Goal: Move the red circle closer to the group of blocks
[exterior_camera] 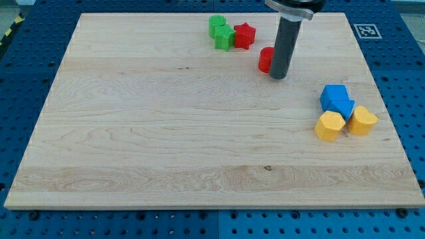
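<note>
A: Camera view is showing a pale wooden worktop (166, 133) lying on a blue perforated base (26, 40). Where is the red circle sitting?

B: The red circle (265, 60) is sitting toward the view's top, right of centre. The dark rod (284, 43) is standing just on its right side, partly covering it. The arm's tip (279, 77) is resting on the worktop at the circle's lower right edge, seemingly touching it.

A: And the hand, is it apart or together?

B: The arm is carrying no hand, only the rod, so there is nothing to report as apart or together.

A: Which blocks are lying closest?

B: Up and to the view's left, three blocks are huddling together: a green circle (216, 25), a green star (224, 38) touching it from below, and a red star (244, 35) pressing against the green star's right side. The red circle is sitting near that cluster but apart from it, down and to the right of the star.

A: Anything on the other side?

B: Toward the view's right edge, four more are bunching up: a blue cube (334, 96), a second blue block (343, 108) touching it below, a yellow hexagon-like block (329, 125) at lower left, and a yellow heart (362, 121) at lower right. That cluster is lying well apart from the red circle. A black-and-white marker (366, 30) is showing at the worktop's top right corner.
</note>
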`<state>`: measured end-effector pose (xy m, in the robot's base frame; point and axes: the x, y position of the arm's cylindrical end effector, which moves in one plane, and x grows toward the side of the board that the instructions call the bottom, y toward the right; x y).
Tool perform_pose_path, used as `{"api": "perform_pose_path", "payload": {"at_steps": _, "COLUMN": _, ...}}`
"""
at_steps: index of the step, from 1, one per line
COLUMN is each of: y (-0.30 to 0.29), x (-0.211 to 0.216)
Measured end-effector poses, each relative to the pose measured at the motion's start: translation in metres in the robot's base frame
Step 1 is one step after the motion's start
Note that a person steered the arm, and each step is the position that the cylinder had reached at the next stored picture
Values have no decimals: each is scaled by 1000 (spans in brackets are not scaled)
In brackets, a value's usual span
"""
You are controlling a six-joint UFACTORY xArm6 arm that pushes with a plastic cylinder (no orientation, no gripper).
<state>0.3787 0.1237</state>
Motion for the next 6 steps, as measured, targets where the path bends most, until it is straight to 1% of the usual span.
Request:
{"api": "perform_pose_path", "payload": {"at_steps": 1, "y": 41, "x": -4}}
{"api": "perform_pose_path", "payload": {"at_steps": 2, "y": 50, "x": -8}}
{"api": "perform_pose_path", "payload": {"at_steps": 4, "y": 13, "x": -20}}
{"api": "perform_pose_path", "payload": {"at_steps": 6, "y": -43, "x": -35}}
